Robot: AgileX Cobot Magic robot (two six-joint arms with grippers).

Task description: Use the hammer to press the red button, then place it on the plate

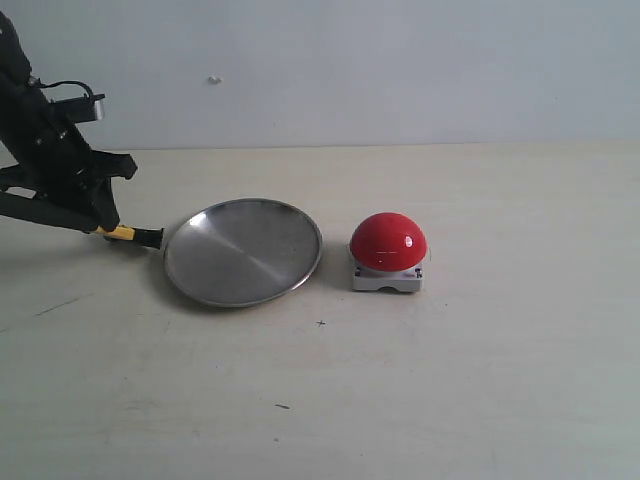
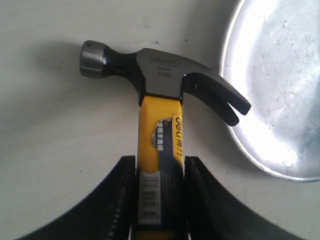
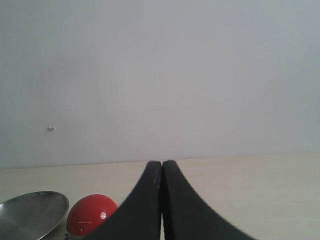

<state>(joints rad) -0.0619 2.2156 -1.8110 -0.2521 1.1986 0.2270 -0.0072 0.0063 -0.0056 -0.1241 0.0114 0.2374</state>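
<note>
**Operator:** Where is the hammer?

**Guide:** The hammer (image 2: 160, 80) is low over the pale table (image 1: 480, 380), at the left rim of the plate (image 2: 280, 100). Your left gripper (image 2: 161, 167) is pinching its yellow neck just below the dark head, one black finger (image 2: 120, 195) on each side. In the left wrist view the claw reaches over the plate's rim and the round striking face points away from the plate. I cannot tell whether the head rests on the table or hangs just above it.

**Operator:** And the rest?

**Guide:** The red button (image 1: 388, 243) sits on its grey base just beyond the plate's far side, so the plate lies between the hammer and the button. Your right gripper (image 3: 161, 170) is held off the table, its fingers pressed together with nothing in them.

**Operator:** How should I do this step?

**Guide:** The step looks like carrying the hammer to the button. Raise it straight up first, so the claw does not catch the plate's rim. Then cross above the plate and lower the head squarely onto the top of the dome. An off-centre push on the glossy curve could slide sideways. The grip is close to the head, which should give good control.
</note>
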